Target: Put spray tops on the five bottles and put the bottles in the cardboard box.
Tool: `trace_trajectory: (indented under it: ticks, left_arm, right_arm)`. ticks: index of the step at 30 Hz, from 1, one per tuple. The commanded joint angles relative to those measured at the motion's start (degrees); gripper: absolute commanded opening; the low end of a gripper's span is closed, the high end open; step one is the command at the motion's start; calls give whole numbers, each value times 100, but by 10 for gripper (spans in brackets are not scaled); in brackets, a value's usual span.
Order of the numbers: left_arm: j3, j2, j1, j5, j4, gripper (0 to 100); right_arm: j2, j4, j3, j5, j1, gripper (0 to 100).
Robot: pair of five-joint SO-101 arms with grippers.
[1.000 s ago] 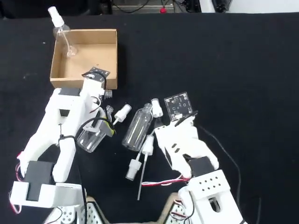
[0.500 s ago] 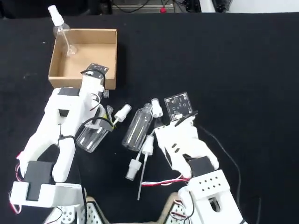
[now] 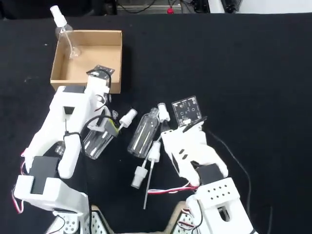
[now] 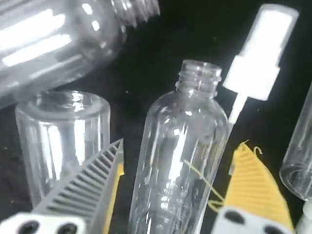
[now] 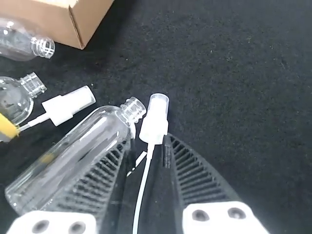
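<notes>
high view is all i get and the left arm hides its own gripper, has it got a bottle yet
Observer: Not gripped. The left wrist view shows an uncapped bottle between the left gripper's open fingers, with a dark gap beside the grey finger.
Operator: is the right one's spray top loose
Observer: It looks held: in the right wrist view the spray top's tube runs back between the right gripper's fingers.
Operator: anything hidden under the left arm
Observer: Another clear bottle, flat end showing, close outside the grey finger.

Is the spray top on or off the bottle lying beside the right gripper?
Off: the bottle shows a bare threaded neck; a spray top is beside it.
</notes>
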Motion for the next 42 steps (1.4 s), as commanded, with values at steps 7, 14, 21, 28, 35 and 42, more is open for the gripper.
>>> trace_trajectory:
  ticks: [7, 14, 21, 28, 35, 42]
  left_arm:
    - [-268, 0, 84, -448, 70, 275]
    - [-312, 193, -22, -431, 62, 276]
    - [-822, 853, 13, -413, 132, 276]
    - [-866, 844, 4, -422, 132, 310]
    - [-857, 844, 31, -440, 114, 294]
    - [-857, 844, 40, -440, 281, 165]
  right_arm:
    - [-48, -167, -31, -18, -79, 99]
    - [-48, -167, -31, -18, -79, 99]
    - [-48, -167, -31, -9, -79, 99]
    - [-48, -167, -31, -9, -79, 99]
    - [-48, -167, -40, -9, -79, 99]
    - [-48, -167, -40, -9, -79, 99]
